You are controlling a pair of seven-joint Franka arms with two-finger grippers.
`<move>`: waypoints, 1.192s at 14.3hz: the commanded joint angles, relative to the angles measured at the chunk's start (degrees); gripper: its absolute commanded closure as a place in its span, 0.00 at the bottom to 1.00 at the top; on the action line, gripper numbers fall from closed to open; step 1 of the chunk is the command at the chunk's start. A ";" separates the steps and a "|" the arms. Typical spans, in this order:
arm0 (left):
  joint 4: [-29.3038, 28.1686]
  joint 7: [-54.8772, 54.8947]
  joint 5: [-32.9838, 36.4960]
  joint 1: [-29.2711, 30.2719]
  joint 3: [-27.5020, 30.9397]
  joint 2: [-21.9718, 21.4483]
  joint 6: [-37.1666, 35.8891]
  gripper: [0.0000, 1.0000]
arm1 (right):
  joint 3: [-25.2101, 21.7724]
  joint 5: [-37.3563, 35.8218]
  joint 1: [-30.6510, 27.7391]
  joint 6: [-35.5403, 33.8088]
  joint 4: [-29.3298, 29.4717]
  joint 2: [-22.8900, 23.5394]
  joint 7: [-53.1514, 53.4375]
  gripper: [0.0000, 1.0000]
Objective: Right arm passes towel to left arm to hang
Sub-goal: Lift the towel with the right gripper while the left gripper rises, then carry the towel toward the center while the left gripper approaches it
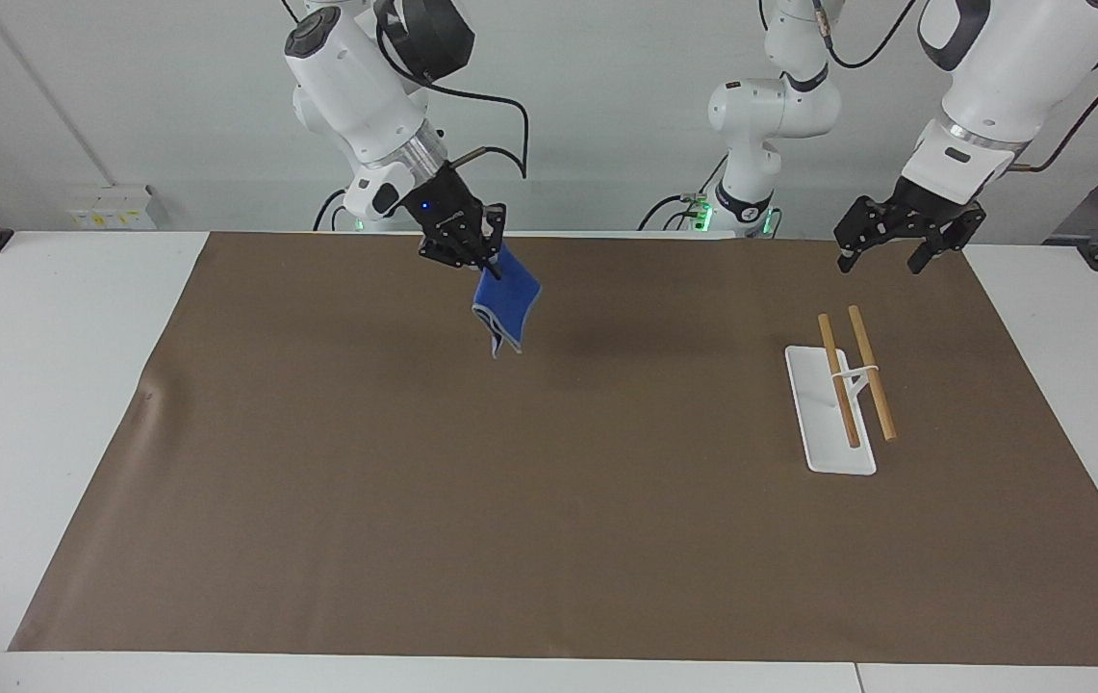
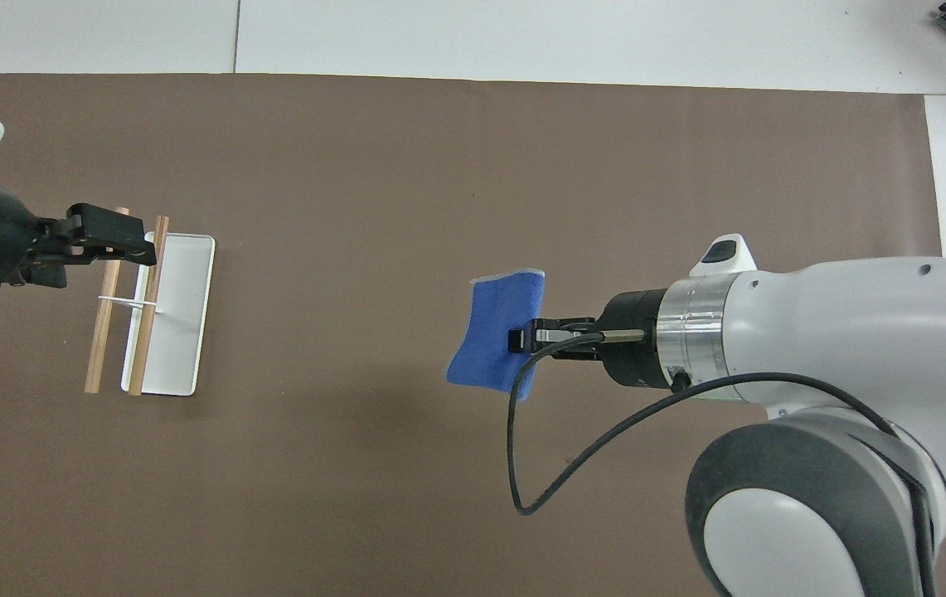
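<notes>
the small bright blue terry towel (image 1: pixel 506 300) hangs at upper centre of the facing view, long axis vertical, pinched at its top corner by the right end effector (image 1: pixel 485 264). the left end effector (image 1: pixel 885 248), open, moves at upper right above the wooden two-rail rack (image 1: pixel 855 375); the handover gap runs sideways.

Blue towel (image 2: pixel 493 336) pinched in right gripper (image 2: pixel 522 339), seemingly above mat (image 2: pixel 439 166).
</notes>
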 commanded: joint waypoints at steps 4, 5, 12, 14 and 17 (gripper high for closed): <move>-10.46 -24.45 -8.47 -5.72 0.12 -5.34 8.43 0.00 | 0.06 16.12 1.73 5.97 -4.28 -1.72 -2.45 1.00; -11.60 -29.37 -8.92 -6.95 0.12 -5.96 9.83 0.00 | 0.06 18.06 1.47 5.97 -4.36 -1.63 -2.54 1.00; -18.28 -58.93 -12.52 -14.60 0.12 -8.59 22.67 0.00 | 0.06 29.93 1.55 7.82 -5.94 1.26 -12.19 1.00; -20.04 -61.14 -12.96 -16.71 0.12 -9.47 24.78 0.00 | 0.14 30.73 1.90 9.65 -6.38 1.62 -13.44 1.00; -23.99 -64.57 -14.63 -19.43 0.12 -11.23 28.38 0.00 | 0.15 30.91 1.99 9.93 -6.56 1.71 -13.53 1.00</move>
